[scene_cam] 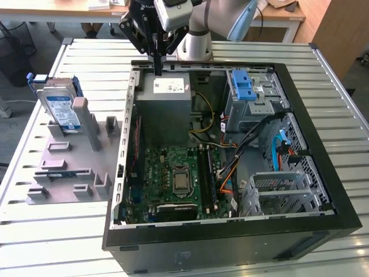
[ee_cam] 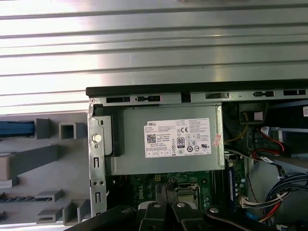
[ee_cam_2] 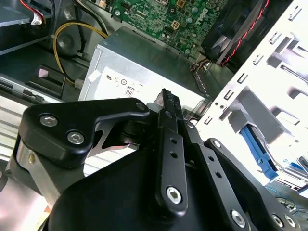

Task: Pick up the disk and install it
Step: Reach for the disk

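Evidently pre-pick: one black robot gripper (scene_cam: 157, 69) hovers empty over the open case, the flat silver hard disk in its blue plastic frame (scene_cam: 62, 109) untouched.
Its fingers (ee_cam_2: 166, 108) sit pressed together, holding nothing, above the single grey metal power-supply box (scene_cam: 167, 95) at the far edge of the one black computer case (scene_cam: 230, 223). One disk stands upright in one grey plastic holder rack (scene_cam: 63, 167) on the slatted metal tabletop (scene_cam: 57, 242), well apart at the exterior view's left. By my judgement the pick is unstarted; grasping calls for crossing to the rack and parting the fingers.
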`<state>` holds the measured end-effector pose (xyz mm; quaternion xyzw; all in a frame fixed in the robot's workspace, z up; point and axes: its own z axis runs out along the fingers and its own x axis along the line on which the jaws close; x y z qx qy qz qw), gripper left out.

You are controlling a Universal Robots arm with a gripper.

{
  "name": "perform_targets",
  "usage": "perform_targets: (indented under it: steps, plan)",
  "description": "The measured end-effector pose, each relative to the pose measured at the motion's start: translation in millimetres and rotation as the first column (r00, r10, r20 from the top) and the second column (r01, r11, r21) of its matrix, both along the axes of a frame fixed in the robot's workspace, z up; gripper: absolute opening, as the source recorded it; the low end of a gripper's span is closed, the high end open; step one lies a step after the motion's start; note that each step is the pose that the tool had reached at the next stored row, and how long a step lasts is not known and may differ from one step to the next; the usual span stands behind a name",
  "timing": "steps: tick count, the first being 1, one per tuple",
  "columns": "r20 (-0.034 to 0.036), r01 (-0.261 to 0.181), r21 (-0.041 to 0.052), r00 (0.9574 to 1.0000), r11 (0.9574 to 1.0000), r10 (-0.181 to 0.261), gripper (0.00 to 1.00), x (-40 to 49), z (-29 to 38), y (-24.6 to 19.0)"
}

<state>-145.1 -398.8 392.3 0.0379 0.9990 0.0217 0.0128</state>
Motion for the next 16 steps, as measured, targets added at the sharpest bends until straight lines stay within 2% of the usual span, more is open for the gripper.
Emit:
perform_targets:
  steps: [16]
  plan:
    - [0.0000,0.000,-0.0001,1.0000,1.0000,0.000,0.11,-6.5,-0.3,0.0]
